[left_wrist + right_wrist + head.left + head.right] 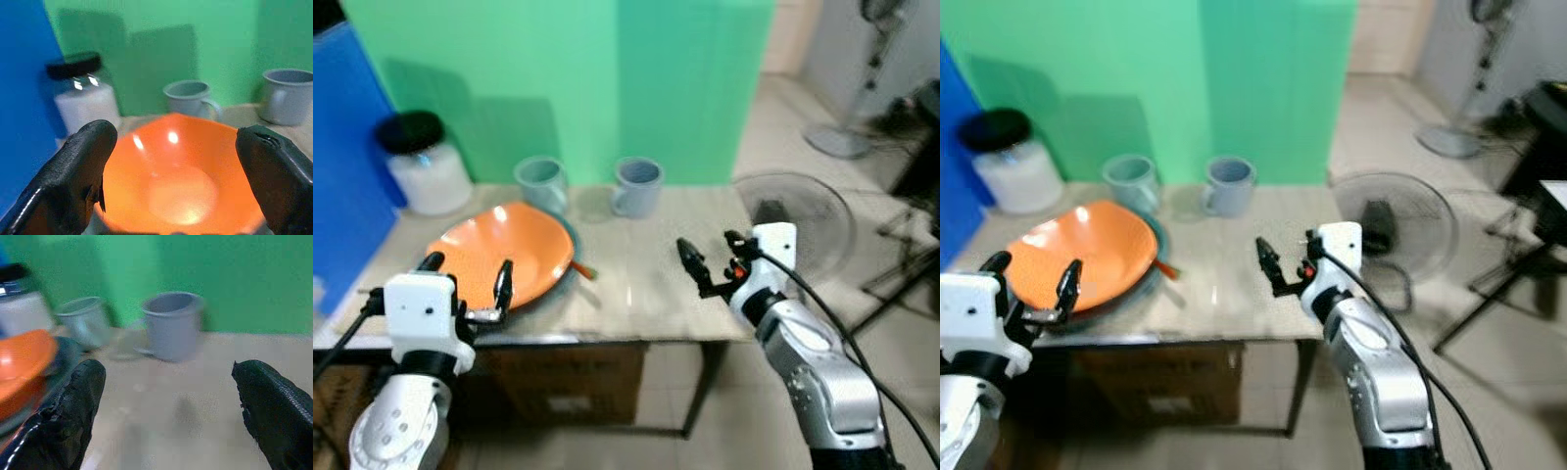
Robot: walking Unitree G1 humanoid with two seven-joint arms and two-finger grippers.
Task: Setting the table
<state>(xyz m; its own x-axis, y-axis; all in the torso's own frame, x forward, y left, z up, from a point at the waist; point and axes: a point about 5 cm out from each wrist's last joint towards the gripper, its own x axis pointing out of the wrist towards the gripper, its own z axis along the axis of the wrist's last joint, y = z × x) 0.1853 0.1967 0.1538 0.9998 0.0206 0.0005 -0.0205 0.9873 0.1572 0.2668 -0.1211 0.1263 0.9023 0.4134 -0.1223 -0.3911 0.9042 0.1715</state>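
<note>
From the head, the orange bowl [499,255] sits near the table's [646,304] front-left edge; left gripper [468,284] spread at its near rim. Right gripper [710,264] — fingers apart — hovers over bare tabletop right of the bowl. Wrist views: two grey mugs [171,325] behind the bowl.

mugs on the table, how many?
2. A pale green mug stands at the back behind the orange bowl; a grey-blue mug stands to its right, apart from it. The bowl may hide smaller items.

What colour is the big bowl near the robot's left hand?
Bright orange. The bowl shows best in the left wrist view, between the open left gripper fingers.
</note>
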